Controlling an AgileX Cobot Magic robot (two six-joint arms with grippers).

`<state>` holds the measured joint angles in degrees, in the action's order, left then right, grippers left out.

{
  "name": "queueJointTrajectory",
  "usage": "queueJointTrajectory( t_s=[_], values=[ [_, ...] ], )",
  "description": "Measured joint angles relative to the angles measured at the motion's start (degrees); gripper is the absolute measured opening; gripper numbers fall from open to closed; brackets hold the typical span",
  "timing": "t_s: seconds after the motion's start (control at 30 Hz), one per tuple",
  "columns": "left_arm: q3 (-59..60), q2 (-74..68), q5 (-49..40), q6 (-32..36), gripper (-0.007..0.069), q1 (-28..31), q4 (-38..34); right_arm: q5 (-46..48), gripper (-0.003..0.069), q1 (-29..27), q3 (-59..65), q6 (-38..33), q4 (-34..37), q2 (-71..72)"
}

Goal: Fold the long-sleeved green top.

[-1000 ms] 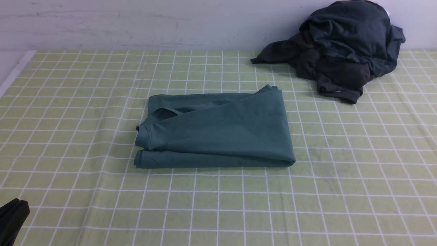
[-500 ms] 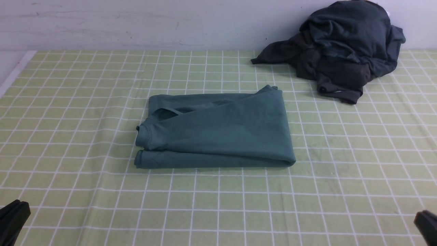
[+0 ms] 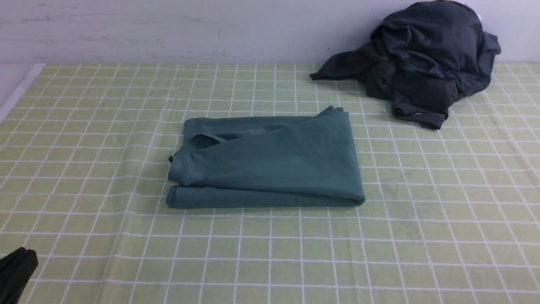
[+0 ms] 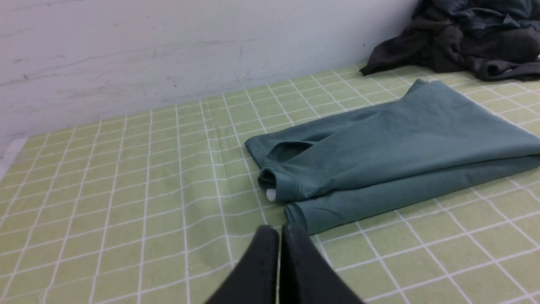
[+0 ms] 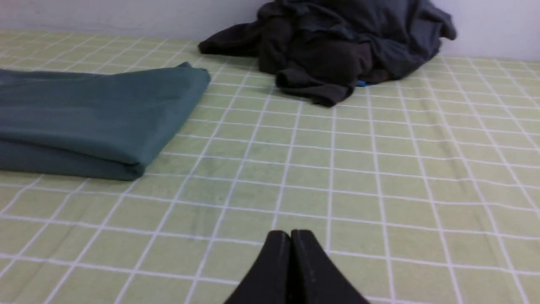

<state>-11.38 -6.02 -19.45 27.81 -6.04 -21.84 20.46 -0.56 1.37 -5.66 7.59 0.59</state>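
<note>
Front view shows the green long-sleeved top [image 3: 270,162] lying folded into a flat rectangle near the middle of the green checked tablecloth [image 3: 422,236]. Its collar end, with the ribbed neckline, points toward the robot's left, and the smooth folded edge sits on the robot's right. Layers are stacked at the near edge, one lip resting on another. From the left wrist view, the top [image 4: 392,147] shows a small white tag at the rolled neckline.

Farther back and to the right, a heap of dark clothes [image 3: 422,59] is bunched against the pale wall [image 3: 168,29], well apart from the folded top.

At the near left corner, the left gripper [image 3: 17,272] is only partly in frame; in its own wrist view the left gripper [image 4: 279,236] has its fingers pressed together with nothing between them, above the cloth just short of the top's near corner. In the right wrist view the right gripper [image 5: 291,240] is likewise closed and empty over bare cloth, off to the right of the top [image 5: 93,114].
</note>
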Motion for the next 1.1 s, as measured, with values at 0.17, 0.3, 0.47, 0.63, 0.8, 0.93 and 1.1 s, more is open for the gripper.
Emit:
queueJointTrajectory(
  t_s=[0.17,0.3,0.47,0.63,0.8,0.93,1.1],
  values=[
    [0.0,0.0,-0.05,0.0,-0.0003,0.0,0.0,0.05,-0.0013,-2.37,0.0,0.0,0.0,0.0],
    [0.0,0.0,-0.05,0.0,-0.0003,0.0,0.0,0.1,-0.0013,-2.37,0.0,-0.87,0.0,0.0],
    [0.0,0.0,-0.05,-0.02,-0.0003,0.0,0.0,0.1,-0.0013,-2.37,0.0,-3.96,0.0,0.0],
    [0.0,0.0,-0.05,-0.02,-0.0003,0.0,0.0,0.1,-0.0013,-2.37,0.0,-4.36,0.0,0.0],
    [0.0,0.0,-0.05,-0.02,-0.0003,0.0,0.0,0.11,-0.0013,-2.37,0.0,-4.36,0.0,0.0],
    [0.0,0.0,-0.05,-0.02,-0.0003,0.0,0.0,0.11,-0.0013,-2.37,0.0,-4.47,0.0,0.0],
    [0.0,0.0,-0.05,-0.02,-0.0003,0.0,0.0,0.11,-0.0013,-2.37,0.0,-4.52,0.0,0.0]
  ],
)
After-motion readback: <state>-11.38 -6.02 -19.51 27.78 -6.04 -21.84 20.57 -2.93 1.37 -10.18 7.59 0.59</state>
